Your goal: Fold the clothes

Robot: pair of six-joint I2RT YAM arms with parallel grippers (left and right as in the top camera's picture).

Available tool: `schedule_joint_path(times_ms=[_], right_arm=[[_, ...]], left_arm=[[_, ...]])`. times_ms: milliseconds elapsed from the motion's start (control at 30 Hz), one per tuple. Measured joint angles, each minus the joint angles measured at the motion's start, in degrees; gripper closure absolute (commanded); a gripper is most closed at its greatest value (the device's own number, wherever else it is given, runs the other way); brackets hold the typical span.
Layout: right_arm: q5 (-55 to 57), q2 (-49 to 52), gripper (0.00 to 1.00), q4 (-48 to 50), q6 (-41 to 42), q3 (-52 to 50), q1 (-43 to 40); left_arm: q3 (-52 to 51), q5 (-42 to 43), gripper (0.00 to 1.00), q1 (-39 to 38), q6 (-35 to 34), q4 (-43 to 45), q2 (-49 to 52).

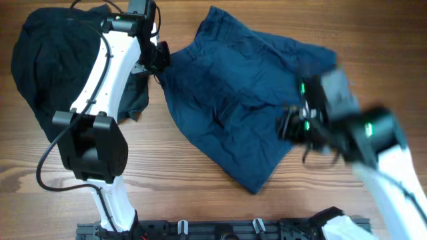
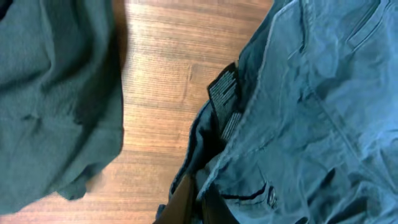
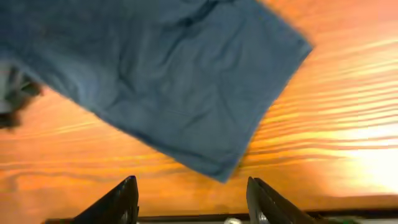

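**Q:** Status, left to right?
**A:** Black garment heap (image 1: 40, 60) is far left, not my job. My left gripper (image 1: 159, 61) is clamped tight on the left edge of the navy shorts (image 1: 227, 93), with their ribbed strip beyond the fingertips.
**Q:** Where are the shorts?
**A:** Mid-table (image 1: 200, 200), spread out, wrinkled, set diagonally.
**Q:** Right side?
**A:** My right gripper (image 1: 293, 127) hovers over their right half, blurred from above. Jaws are apart with nothing between them. From the wrist, a corner (image 3: 217, 169) lies just ahead of the fingers (image 3: 127, 199).
**Q:** Who grabs next?
**A:** Right, I'd say. It's nearer the free side, and the left anchors the opposite edge.
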Motion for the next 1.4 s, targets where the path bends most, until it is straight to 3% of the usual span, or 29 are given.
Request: schedule_joint_path(times_ms=[200,433,633,1000,1233,1400], right_arm=[[-7.93,-4.24,0.50,14.16,9.77,-25.49,5.01],[-11.54,-2.56,0.52,26.71,19.19,-37.29,10.25],[-14.62,4.96,0.52,36.92,22.29,-39.41,16.39],[-15.04,11.28,0.53,37.20,23.93,-39.47,19.21],[-14.53,11.28,0.75,39.67,24.50,-39.52,21.00],[-13.05,11.65,0.75,39.91,24.33,-39.52,21.27]], left_arm=[[0.00,0.00,0.96,0.00,-0.48,2.71,0.00],[0.00,0.02,0.96,0.00,-2.89,5.86,0.00],[0.00,0.02,0.96,0.00,-3.21,5.90,0.00],[0.00,0.02,0.96,-0.44,-3.19,5.90,0.00],[0.00,0.02,0.96,-0.44,-3.19,5.88,0.00],[0.00,0.02,0.96,-0.44,-3.19,5.84,0.00]])
